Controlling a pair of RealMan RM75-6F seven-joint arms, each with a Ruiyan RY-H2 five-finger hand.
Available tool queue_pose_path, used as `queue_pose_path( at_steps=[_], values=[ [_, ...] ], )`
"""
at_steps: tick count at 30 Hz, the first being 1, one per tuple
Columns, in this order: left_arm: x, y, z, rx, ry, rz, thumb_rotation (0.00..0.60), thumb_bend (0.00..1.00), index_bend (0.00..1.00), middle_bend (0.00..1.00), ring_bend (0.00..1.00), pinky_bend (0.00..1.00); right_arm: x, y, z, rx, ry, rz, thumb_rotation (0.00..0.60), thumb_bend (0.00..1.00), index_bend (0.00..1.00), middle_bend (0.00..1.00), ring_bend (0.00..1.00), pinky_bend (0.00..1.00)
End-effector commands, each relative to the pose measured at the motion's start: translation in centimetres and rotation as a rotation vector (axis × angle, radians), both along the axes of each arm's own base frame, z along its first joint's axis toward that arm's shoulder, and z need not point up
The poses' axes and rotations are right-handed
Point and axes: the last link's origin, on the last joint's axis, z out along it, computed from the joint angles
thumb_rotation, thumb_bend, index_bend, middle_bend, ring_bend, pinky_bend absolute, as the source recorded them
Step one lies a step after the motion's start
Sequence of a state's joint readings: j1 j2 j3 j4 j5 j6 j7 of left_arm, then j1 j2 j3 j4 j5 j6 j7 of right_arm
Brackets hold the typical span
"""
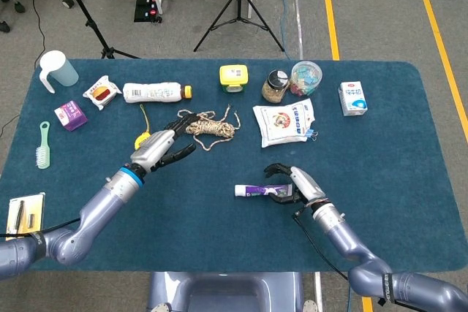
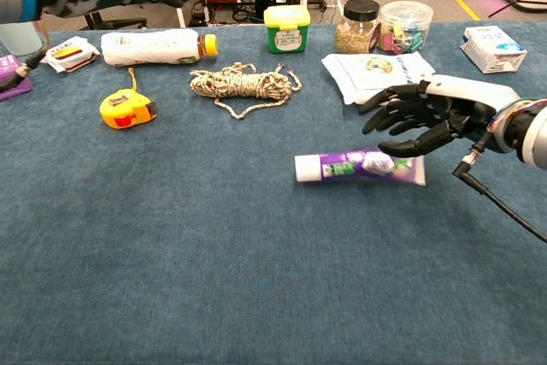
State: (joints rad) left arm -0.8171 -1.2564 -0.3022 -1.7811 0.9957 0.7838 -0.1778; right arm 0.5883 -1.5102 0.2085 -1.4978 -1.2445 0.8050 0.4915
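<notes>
Toothpaste tube [image 2: 359, 166], purple with a white cap, lies flat on the blue table [image 2: 214, 297] at centre frame in the chest view, cap pointing left; its label print is too small to read. Right hand [image 2: 427, 113] hovers just above and to the right of the tube's tail end, fingers spread and holding nothing, the lowest fingertips close over the tube though contact cannot be made out. Head view shows the same hand [image 1: 296, 184] arched over the tube [image 1: 256, 191] at lower centre.

Left hand [image 1: 164, 147] hangs at centre left, fingers apart and holding nothing, just beside the yellow tape measure [image 1: 144, 142] and near the coiled rope [image 1: 208, 127].

Along the top edge: a white bottle with a yellow cap [image 2: 158, 45], a green tub with a yellow lid [image 2: 286, 27], a dark-lidded jar [image 2: 358, 25], a clear tub of coloured clips [image 2: 404, 26], a white printed pouch [image 2: 376, 70] and a small white and blue carton [image 2: 492, 47], none legible
</notes>
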Motion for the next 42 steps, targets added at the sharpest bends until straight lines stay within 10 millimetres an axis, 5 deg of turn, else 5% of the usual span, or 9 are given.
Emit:
queue_pose_path(
  at_steps=[1,7,14,20,25,42],
  values=[
    [-1.2,-0.3,0.6,0.013,0.036,0.000,0.000,0.06,0.00,0.00,0.00,0.00,0.1,-0.1,0.0,-0.013,0.055,0.045,0.600,0.53,0.03,0.09,0.02,0.00],
    [-3.0,-0.6,1.8,0.043,0.100,-0.003,0.000,0.06,0.00,0.00,0.00,0.00,0.0,-0.5,1.6,-0.083,0.086,0.065,0.600,0.53,0.04,0.06,0.00,0.00],
    [-5.7,-1.5,3.6,0.129,0.276,-0.003,0.005,0.08,0.00,0.00,0.00,0.00,-1.2,-1.0,4.7,-0.262,0.099,0.043,0.600,0.53,0.35,0.26,0.17,0.06],
    [-8.8,-3.2,5.3,0.231,0.394,0.043,0.204,0.08,0.08,0.00,0.00,0.00,-3.8,-1.1,8.0,-0.439,0.201,0.045,0.600,0.53,0.58,0.44,0.39,0.25],
    [-11.3,-4.9,6.7,0.334,0.488,0.054,0.245,0.08,0.14,0.01,0.00,0.04,-6.2,-0.4,10.2,-0.538,0.340,0.061,0.600,0.53,0.63,0.51,0.48,0.34],
    [-17.4,-12.0,8.6,0.502,0.516,0.119,0.247,0.08,0.10,0.01,0.00,0.04,-11.3,4.1,13.2,-0.647,0.551,0.008,0.600,0.53,0.63,0.53,0.49,0.36]
  ],
)
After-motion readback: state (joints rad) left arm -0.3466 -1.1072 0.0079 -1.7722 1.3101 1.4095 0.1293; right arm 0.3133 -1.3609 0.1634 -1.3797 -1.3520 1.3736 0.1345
